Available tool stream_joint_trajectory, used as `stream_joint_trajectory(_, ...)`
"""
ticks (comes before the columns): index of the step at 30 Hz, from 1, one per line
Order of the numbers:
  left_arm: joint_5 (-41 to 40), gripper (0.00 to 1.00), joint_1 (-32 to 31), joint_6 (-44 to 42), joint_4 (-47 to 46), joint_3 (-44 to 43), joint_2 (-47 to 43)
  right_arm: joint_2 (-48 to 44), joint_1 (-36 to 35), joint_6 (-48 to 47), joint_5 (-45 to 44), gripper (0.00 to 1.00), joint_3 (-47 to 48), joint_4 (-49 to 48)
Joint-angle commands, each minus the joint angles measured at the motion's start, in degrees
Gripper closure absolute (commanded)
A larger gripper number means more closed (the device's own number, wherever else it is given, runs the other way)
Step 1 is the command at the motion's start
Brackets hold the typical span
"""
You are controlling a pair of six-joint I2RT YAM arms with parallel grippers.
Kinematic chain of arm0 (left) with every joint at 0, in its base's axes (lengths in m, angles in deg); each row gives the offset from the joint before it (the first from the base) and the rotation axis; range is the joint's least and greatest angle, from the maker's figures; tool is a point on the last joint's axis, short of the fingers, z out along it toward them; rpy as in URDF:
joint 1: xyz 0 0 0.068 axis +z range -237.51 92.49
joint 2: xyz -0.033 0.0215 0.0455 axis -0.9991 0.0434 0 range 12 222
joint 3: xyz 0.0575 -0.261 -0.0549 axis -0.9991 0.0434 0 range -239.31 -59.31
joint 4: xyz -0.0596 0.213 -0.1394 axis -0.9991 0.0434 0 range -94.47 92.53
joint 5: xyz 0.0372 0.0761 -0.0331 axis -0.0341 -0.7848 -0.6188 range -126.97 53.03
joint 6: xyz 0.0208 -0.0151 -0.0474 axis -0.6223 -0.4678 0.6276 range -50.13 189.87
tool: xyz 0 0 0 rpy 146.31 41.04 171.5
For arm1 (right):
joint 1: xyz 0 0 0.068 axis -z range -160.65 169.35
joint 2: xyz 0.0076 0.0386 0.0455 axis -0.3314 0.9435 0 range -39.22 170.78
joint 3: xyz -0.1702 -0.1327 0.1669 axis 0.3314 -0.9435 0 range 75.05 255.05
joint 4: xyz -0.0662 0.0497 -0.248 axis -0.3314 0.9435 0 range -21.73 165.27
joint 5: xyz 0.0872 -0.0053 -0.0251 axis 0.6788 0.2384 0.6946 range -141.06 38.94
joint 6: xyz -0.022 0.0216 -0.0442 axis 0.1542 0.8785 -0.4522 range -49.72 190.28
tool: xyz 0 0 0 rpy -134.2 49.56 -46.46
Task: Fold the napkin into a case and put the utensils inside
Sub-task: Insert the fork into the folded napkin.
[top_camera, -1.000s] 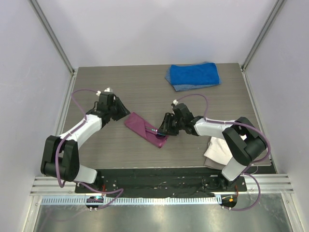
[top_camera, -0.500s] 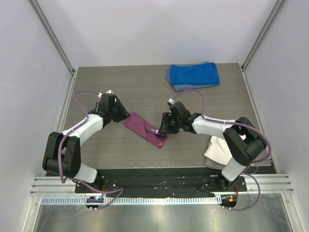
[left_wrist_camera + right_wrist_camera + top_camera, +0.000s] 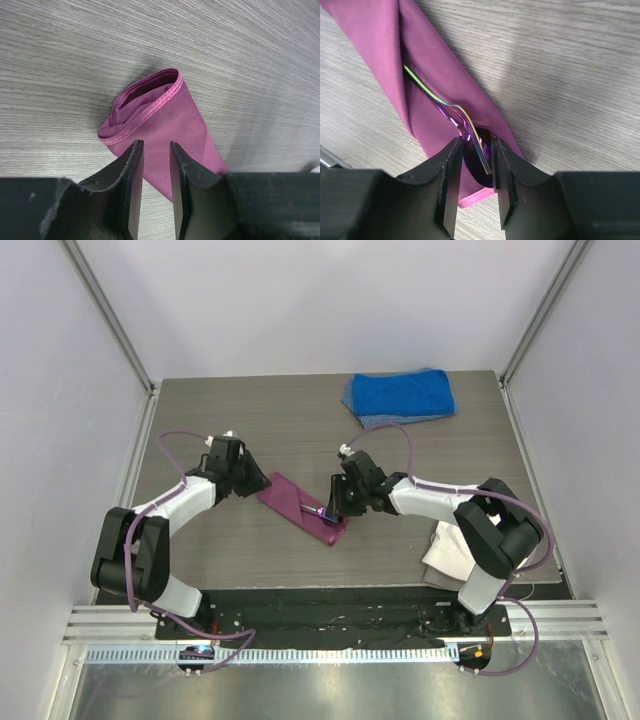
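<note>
Fold looks done: case point(image 3: 300, 505) lies mid-table point(image 3: 200, 410), running 10 to 4 o'clock. Utensils point(image 3: 470, 136) are partly in, heads poking out the 4 o'clock end, so I reckon they need pushing deeper. Right pincer point(image 3: 474, 150) is narrow around the heads, can't tell if it's clamped. Left pincer point(image 3: 155, 150) is narrow with nothing between, over the 10 o'clock end. Handles are mostly hidden under cloth, and the two heads overlap, hard to separate

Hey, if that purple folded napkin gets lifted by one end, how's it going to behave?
Probably floppy: the napkin is thin cloth with soft rounded folds, so it would likely sag and loosen. The utensils stick out of the fold, so they might slide out if that end tips down. Pushed across the table, it would likely bunch rather than slide.
</note>
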Motion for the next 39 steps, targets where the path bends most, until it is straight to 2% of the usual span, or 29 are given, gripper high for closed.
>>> stream_joint_trajectory(1,1.1,0.69,-0.1,-0.5,-2.4,0.0,-0.3,-1.3,-0.4,-2.3,-3.0,0.61,2.9,1.8)
stream_joint_trajectory(16,5.9,0.63,-0.3,2.8,-1.9,2.4,-7.4,-6.6,-0.4,-3.7,-6.4,0.53,2.5,5.5)
stream_joint_trajectory(30,6.0,0.62,-1.2,3.1,-0.5,3.7,-10.3,-6.4,-0.9,-2.2,-4.4,0.55,-0.6,3.0)
stream_joint_trajectory(39,5.7,0.62,-1.5,4.5,-2.6,6.9,-11.6,-2.8,-5.2,-0.9,-3.7,0.59,1.4,3.1)
